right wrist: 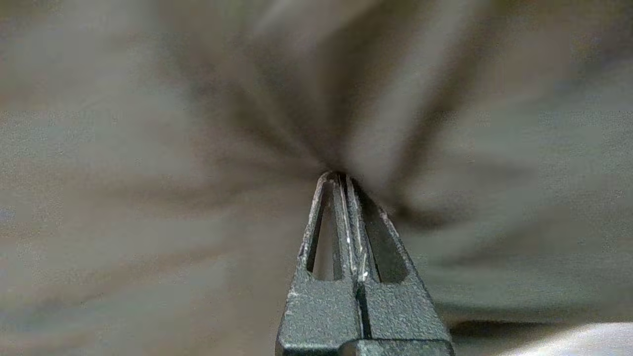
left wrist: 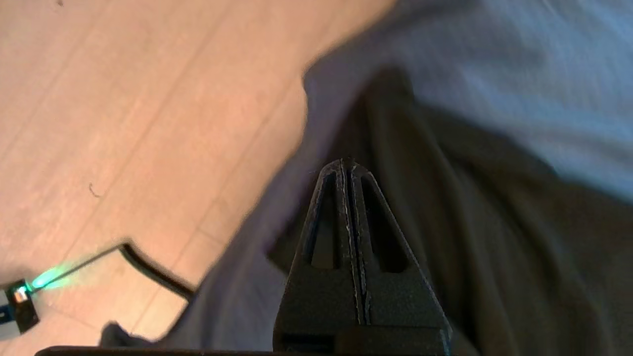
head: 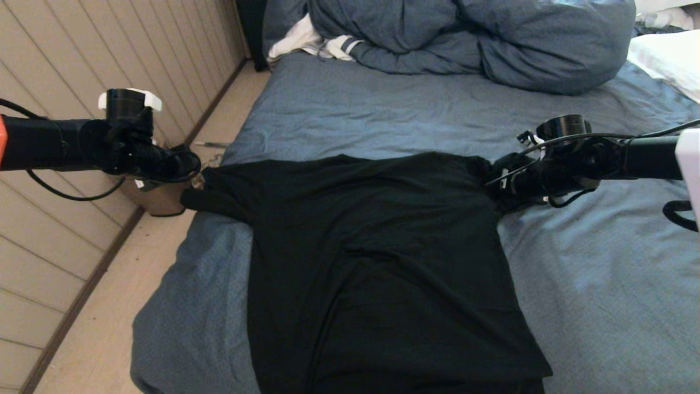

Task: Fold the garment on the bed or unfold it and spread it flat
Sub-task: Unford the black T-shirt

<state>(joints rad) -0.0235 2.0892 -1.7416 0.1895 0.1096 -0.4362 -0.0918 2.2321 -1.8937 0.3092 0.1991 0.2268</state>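
Note:
The garment (head: 372,246), a black T-shirt with its plain side up, lies stretched across the bed (head: 601,284), its top edge pulled straight between my two arms. My left gripper (head: 191,164) hangs by the bed's left edge, shut with its tips on the rim of the left sleeve (left wrist: 494,237). In the left wrist view the gripper (left wrist: 348,162) shows both fingers pressed together. My right gripper (head: 495,175) is shut on the bunched right shoulder. In the right wrist view dark cloth (right wrist: 198,123) fans out in folds from the closed tips of the gripper (right wrist: 339,174).
A bulky blue duvet (head: 465,38) is piled at the head of the bed, with a white striped cloth (head: 298,38) beside it and a white pillow (head: 670,60) at the far right. Wooden floor (head: 109,306), a tan bin (head: 158,200) and a cable (left wrist: 153,272) lie left of the bed.

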